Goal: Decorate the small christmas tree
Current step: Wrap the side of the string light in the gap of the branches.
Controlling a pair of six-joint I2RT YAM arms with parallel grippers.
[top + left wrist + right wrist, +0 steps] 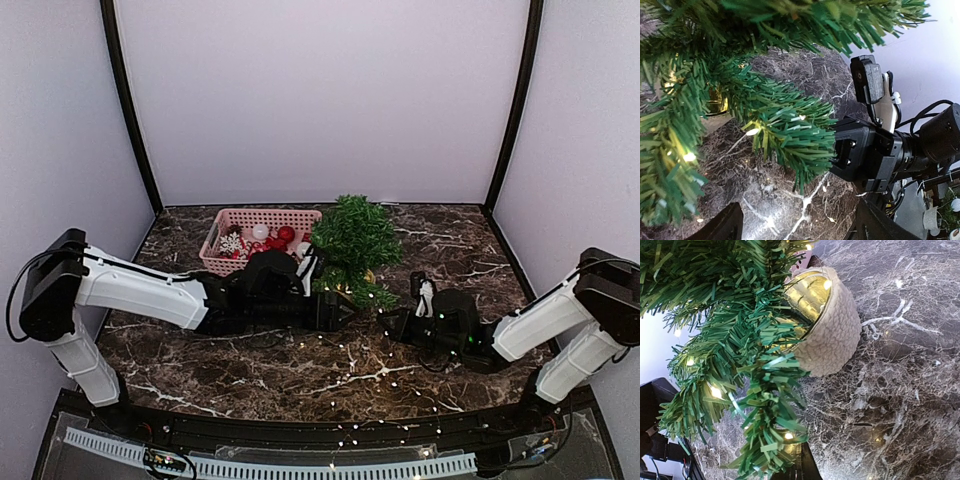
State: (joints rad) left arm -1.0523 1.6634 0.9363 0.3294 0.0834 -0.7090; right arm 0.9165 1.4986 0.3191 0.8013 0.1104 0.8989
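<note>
Top view: small christmas tree (pixel 352 238) stands upright on the worktop (pixel 250 370) just beside the pink basket (pixel 262 216); left hand (pixel 345 308) and right hand (pixel 398 322) flank its lowest near branches, light string (pixel 375 377) trailing loose across the marble. Left wrist view: left fingers (pixel 725 225) wide apart, empty; right hand closed, contents not discernible. Right wrist view: bulbs (pixel 715 391) glow among the branches by the pot (pixel 835 335); judgement: feed slack upward without tugging the tree over.

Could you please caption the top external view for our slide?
Open left gripper, shut right gripper at the small christmas tree, pink basket alongside.
</note>
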